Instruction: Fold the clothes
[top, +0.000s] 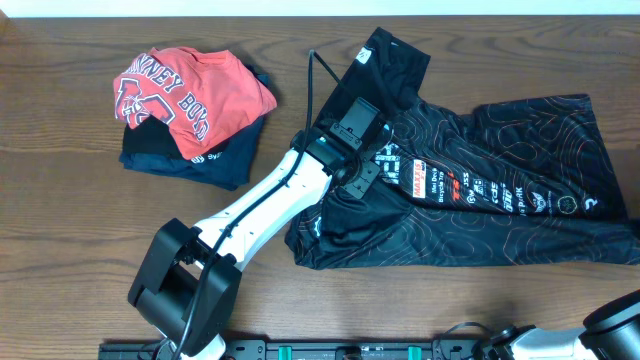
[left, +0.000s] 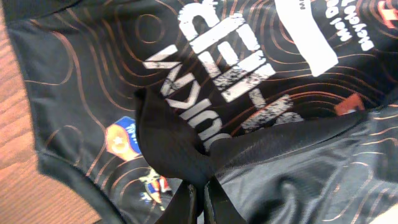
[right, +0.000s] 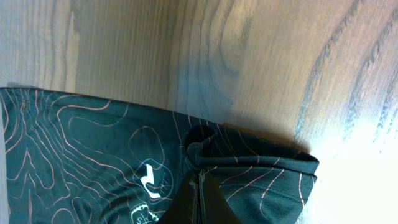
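The clothes, a black jersey (top: 505, 235) with thin wavy lines and white lettering, lie spread across the right half of the table. My left gripper (top: 364, 176) is over the jersey's left part, near the row of sponsor logos. In the left wrist view it (left: 199, 200) is shut on a pinched-up peak of black fabric (left: 171, 146). In the right wrist view my right gripper (right: 200, 180) is shut on a turned-over hem corner of the jersey (right: 261, 165) next to bare wood. In the overhead view only part of the right arm (top: 612, 320) shows, at the bottom right.
A crumpled red T-shirt (top: 190, 90) with white lettering lies on a folded navy garment (top: 215, 160) at the back left. The left arm's base (top: 180, 290) stands at the front left. The wooden table (top: 60, 230) shows around them.
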